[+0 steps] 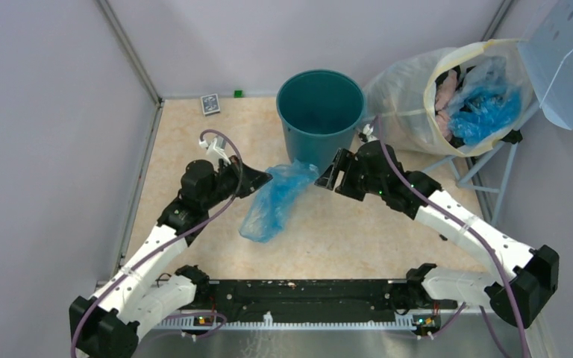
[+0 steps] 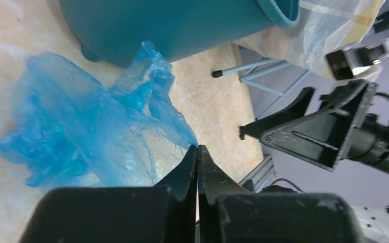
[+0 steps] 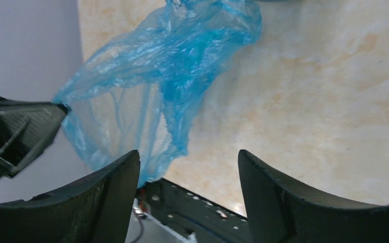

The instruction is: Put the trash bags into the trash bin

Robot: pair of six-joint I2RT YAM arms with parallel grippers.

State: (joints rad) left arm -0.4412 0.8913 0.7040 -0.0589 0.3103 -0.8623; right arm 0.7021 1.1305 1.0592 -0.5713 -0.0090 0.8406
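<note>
Light-blue trash bag [image 1: 276, 198] pinched by the left gripper [image 1: 257, 179] just in front of the trash bin [image 1: 310, 153].
The left gripper's fingers [image 2: 185, 169] are pressed together on one edge of the crinkly bag, which is hanging down in the air over the tabletop [image 1: 343, 231], its far end close to the bin's near wall. The right gripper [image 1: 328, 173] is held wide open just right of the bag, facing the left one. The dark-teal bin stands upright behind both grippers, and a cloudy-white sack [image 1: 403, 97] with a cream rim is propped to its right.
</note>
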